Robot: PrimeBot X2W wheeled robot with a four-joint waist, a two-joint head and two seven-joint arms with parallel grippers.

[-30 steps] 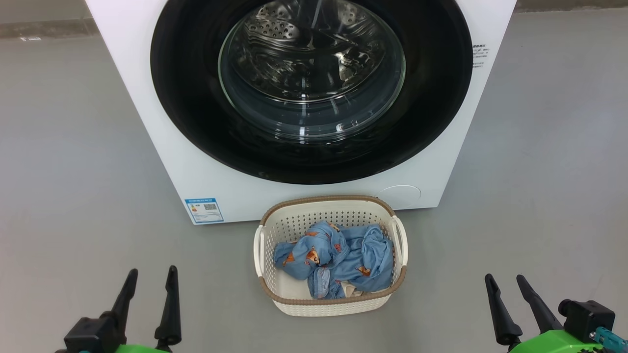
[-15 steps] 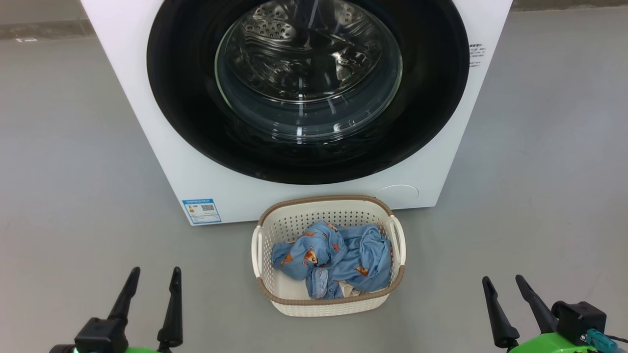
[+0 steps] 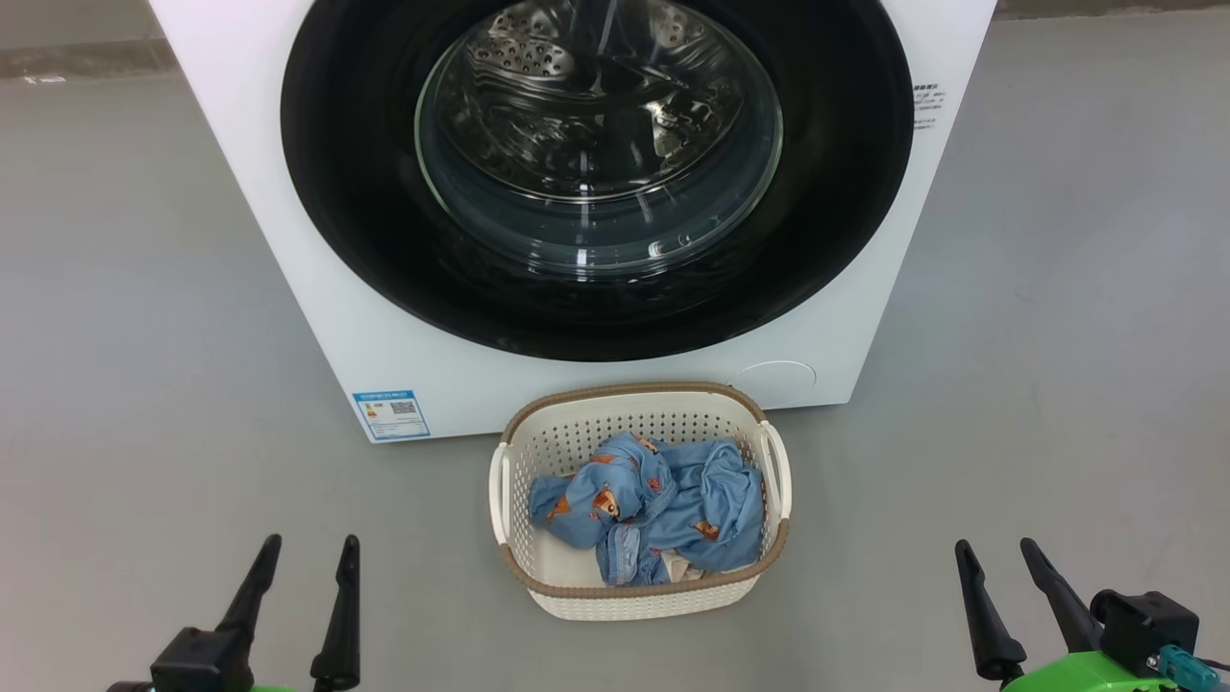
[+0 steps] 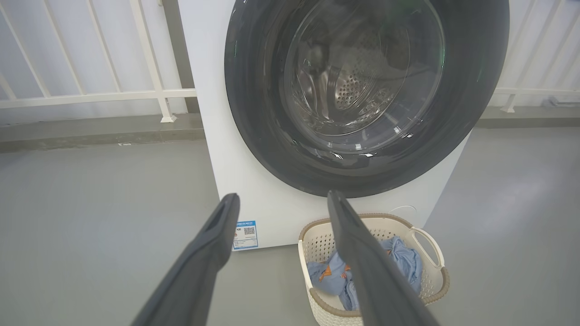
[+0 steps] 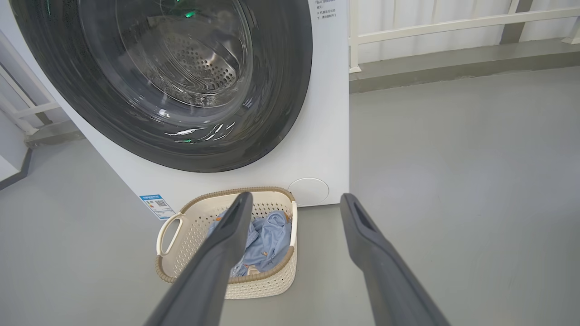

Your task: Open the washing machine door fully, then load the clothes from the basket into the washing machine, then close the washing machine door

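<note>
Left hand [image 3: 312, 543] and right hand [image 3: 995, 545] hover released, flanking the basket [image 3: 634, 389]. Wrist views reveal a railing [image 4: 90, 97] behind the washing machine [image 4: 210, 90]

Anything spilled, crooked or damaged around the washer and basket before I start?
Nothing stands out. The door is shut, the basket stands upright before the washer, and the clothes lie inside it. Left gripper and right gripper are open, empty.
</note>
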